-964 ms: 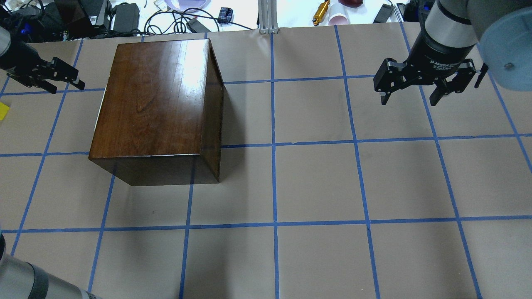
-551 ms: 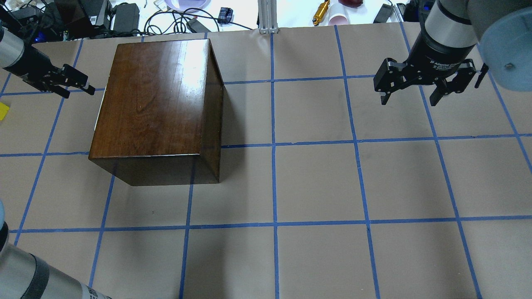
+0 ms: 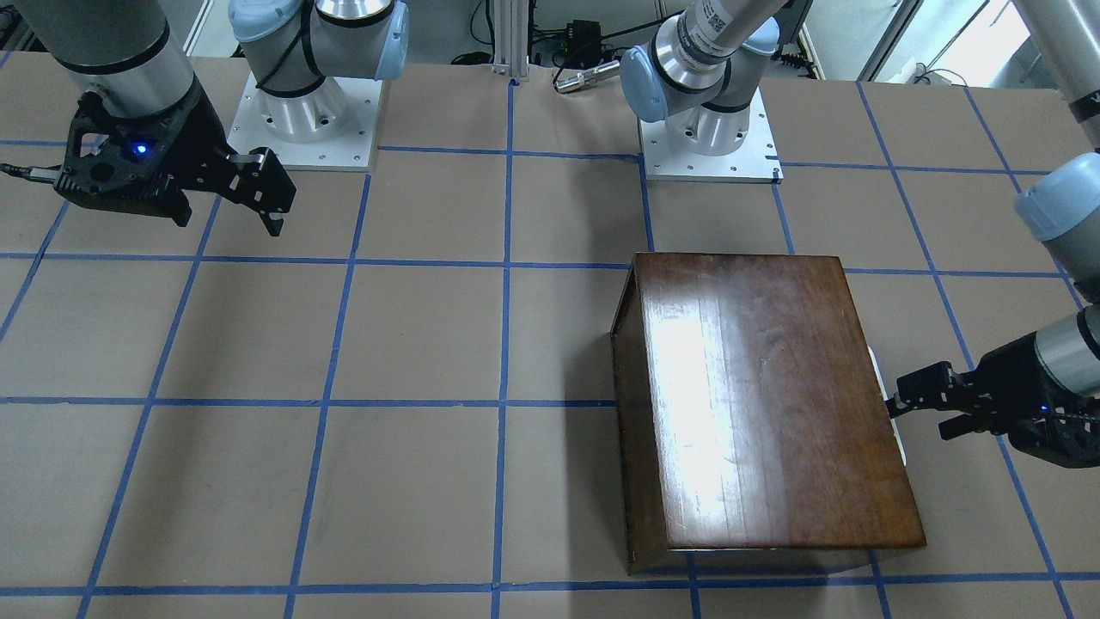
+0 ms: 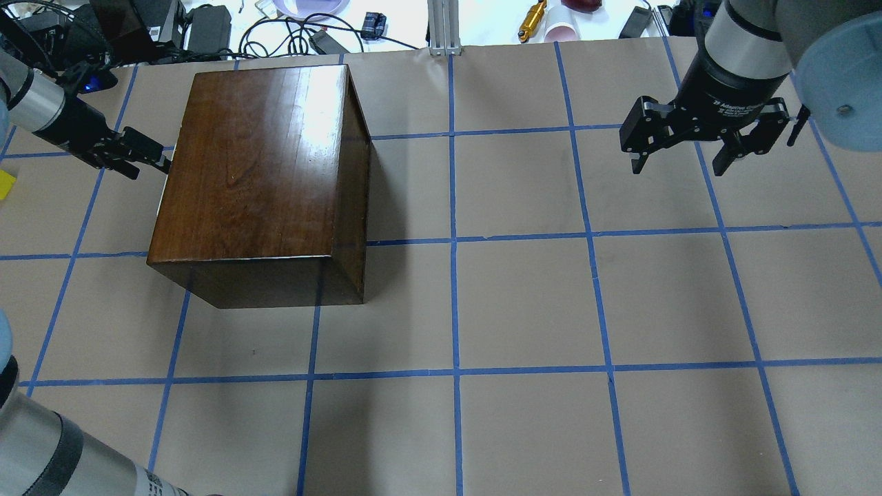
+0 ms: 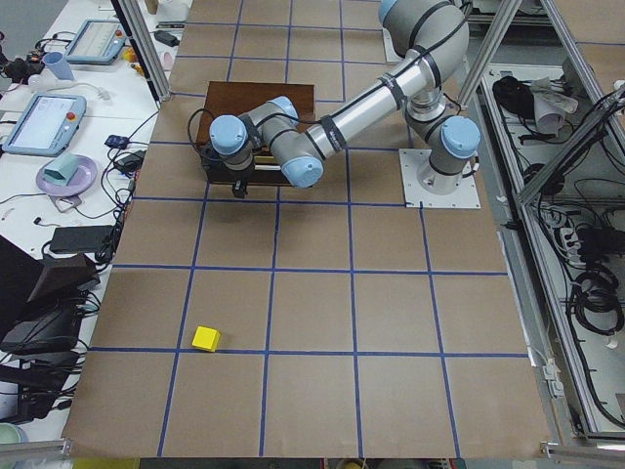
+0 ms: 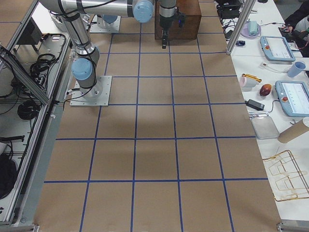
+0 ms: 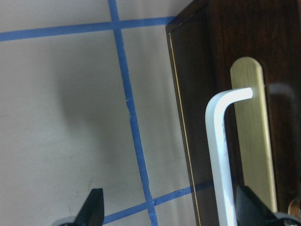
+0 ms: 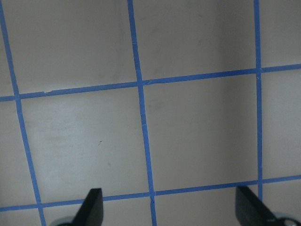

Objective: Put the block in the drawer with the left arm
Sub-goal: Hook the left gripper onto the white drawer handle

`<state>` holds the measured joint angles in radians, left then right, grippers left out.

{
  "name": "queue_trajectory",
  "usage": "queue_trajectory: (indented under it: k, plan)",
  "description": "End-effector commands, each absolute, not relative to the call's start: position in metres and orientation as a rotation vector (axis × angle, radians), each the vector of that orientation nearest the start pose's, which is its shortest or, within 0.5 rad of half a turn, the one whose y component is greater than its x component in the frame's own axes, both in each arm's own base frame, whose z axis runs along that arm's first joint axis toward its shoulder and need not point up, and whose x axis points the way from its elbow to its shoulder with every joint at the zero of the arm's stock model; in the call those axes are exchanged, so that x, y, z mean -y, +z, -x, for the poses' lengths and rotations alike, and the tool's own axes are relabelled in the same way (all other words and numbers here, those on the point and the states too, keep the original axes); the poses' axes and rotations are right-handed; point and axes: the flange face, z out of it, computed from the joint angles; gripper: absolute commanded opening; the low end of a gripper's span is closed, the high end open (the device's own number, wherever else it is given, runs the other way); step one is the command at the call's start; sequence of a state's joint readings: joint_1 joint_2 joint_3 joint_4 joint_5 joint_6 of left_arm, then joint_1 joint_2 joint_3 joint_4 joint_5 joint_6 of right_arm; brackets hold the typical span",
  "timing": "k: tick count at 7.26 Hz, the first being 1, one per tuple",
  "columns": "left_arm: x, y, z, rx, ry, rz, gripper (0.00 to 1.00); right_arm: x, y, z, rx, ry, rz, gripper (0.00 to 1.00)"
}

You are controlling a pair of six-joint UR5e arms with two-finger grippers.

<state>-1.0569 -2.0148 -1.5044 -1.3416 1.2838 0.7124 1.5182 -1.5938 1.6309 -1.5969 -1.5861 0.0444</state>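
The yellow block (image 5: 205, 338) lies on the paper far from the box; it shows at the left edge of the overhead view (image 4: 3, 184). The dark-brown box (image 4: 255, 165) has its drawer shut. The drawer's dark front panel (image 7: 200, 117) with a white bar handle (image 7: 218, 155) on a brass plate shows in the right part of the left wrist view. My left gripper (image 4: 147, 163) is open and empty, its tips right at that front face (image 3: 919, 411). My right gripper (image 4: 679, 162) is open and empty, hanging above the paper at the far right.
The table (image 4: 524, 303) is covered in brown paper with a blue tape grid. Cables, a plate and small tools (image 4: 303, 27) lie beyond the far edge. The two arm bases (image 3: 709, 129) stand at the robot's side of the table.
My left gripper has moved down a little and slightly closer to the box's drawer face. The right arm, the box and the block have not moved.
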Motion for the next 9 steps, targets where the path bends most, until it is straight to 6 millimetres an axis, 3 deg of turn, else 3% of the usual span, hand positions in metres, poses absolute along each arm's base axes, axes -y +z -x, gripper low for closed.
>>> queue_trajectory:
  k: [1, 9]
  plan:
    - [0.631, 0.288, -0.169, -3.463, -0.082, -0.305, 1.0, 0.487, 0.472, -0.107, -3.153, 0.017, -0.152, 1.0]
    - [0.634, 0.276, -0.172, -3.466, -0.049, -0.307, 1.0, 0.487, 0.472, -0.107, -3.153, 0.019, -0.152, 1.0]
